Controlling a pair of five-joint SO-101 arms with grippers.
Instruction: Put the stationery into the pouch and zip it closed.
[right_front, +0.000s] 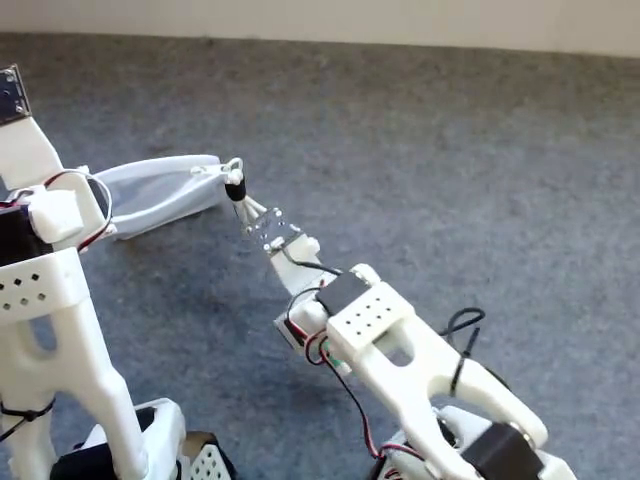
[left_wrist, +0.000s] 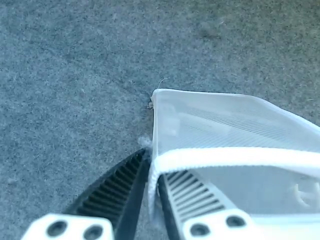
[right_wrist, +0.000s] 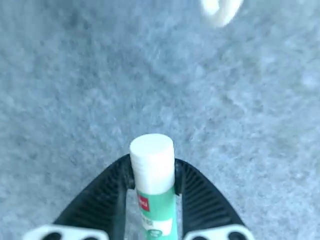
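Pouch (right_front: 160, 195) of white mesh hangs above the grey mat (right_front: 450, 150), its long axis running from the left gripper (left_wrist: 152, 165) out toward the right gripper (right_wrist: 153, 162). The left gripper has its jaws pressed together on one end of the pouch's edge, and the mouth gapes beyond that pinch. The right gripper pinches a glue stick (right_wrist: 151, 150) between its black ribbed pads. The stick lies along the gripper's line of reach, with its white cap sticking out past the fingertips. The free end of the pouch sits ahead of that cap and off to one side; they do not touch. A blurred white loop (right_wrist: 220, 10), probably the zip pull, sits farther ahead of the cap and off to one side. The right arm is stretched out low from its base, forearm sloping down, wrist aimed down at the mat. The left arm stands tall and bends down to its hold. As I judge it, the coming move is to lift the stick up toward the pouch.
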